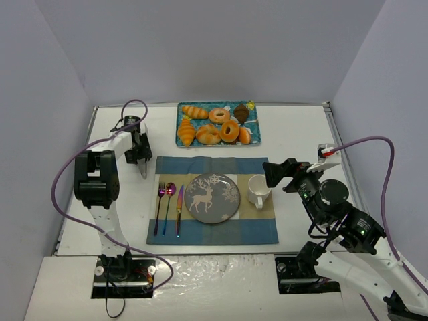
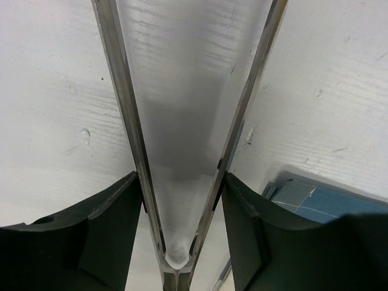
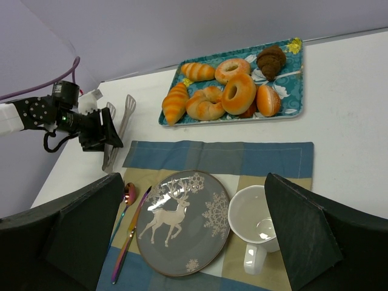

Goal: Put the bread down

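Note:
Several breads, among them croissants (image 1: 186, 131) and a ring doughnut (image 1: 230, 130), lie on the teal tray (image 1: 256, 136) at the back centre; they also show in the right wrist view (image 3: 237, 93). A grey deer plate (image 1: 212, 198) sits empty on the placemat (image 1: 207, 234). My left gripper (image 1: 139, 155) is shut on metal tongs (image 1: 142, 169) left of the placemat, low over the table. In the left wrist view the tongs (image 2: 182, 121) lie between my fingers (image 2: 115, 206). My right gripper (image 1: 279, 172) is open and empty, above the cup and plate (image 3: 182, 221).
A white cup (image 1: 258, 190) stands right of the plate. A fork (image 1: 159, 207), spoon (image 1: 168, 204) and knife (image 1: 179, 208) lie left of the plate. Purple walls close the back and both sides.

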Controlling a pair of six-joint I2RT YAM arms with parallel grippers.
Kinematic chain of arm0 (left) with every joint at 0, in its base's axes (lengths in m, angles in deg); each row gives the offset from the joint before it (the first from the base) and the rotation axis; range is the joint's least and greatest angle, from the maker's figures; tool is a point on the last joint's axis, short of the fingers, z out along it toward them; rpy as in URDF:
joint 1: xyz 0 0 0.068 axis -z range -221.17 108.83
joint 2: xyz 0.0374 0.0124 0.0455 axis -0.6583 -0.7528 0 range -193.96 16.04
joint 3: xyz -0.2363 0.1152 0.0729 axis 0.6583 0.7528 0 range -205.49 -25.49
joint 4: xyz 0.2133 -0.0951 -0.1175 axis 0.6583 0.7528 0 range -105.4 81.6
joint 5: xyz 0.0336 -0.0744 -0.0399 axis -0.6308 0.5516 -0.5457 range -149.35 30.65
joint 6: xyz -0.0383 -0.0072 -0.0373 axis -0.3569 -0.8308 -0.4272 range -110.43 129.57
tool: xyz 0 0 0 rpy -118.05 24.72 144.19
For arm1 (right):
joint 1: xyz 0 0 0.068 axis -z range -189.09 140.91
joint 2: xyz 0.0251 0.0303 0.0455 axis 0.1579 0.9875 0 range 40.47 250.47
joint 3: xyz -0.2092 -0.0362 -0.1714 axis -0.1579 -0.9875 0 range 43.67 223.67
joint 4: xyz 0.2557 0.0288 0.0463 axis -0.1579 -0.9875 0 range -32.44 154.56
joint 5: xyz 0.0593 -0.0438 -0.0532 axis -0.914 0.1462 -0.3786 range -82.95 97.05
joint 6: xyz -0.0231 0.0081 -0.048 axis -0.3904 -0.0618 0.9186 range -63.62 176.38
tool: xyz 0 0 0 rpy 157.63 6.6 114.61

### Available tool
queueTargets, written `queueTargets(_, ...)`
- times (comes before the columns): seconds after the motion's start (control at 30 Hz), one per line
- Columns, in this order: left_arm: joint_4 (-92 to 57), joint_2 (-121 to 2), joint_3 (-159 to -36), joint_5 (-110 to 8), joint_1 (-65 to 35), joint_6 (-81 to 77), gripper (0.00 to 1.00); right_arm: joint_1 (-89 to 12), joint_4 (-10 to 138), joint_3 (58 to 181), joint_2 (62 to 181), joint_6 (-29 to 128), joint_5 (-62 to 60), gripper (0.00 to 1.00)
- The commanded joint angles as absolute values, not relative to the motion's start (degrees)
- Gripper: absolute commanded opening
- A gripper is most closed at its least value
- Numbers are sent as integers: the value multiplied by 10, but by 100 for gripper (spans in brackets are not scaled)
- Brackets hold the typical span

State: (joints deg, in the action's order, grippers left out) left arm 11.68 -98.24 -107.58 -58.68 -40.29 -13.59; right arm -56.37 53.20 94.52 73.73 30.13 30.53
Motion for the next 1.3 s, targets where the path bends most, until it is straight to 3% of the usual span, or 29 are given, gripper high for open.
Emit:
queueTargets(0.0, 109, -911, -1104, -580, -407, -141, 47, -563, 568, 947, 742, 295, 303, 100)
queueTargets(0.77, 139, -748, -1117, -617, -391, -144, 45, -563, 568, 946, 763, 291, 303, 100)
queueTargets(1.27, 179, -714, -1177, -580, -279, -118, 45, -563, 569, 948, 766, 293, 312, 100)
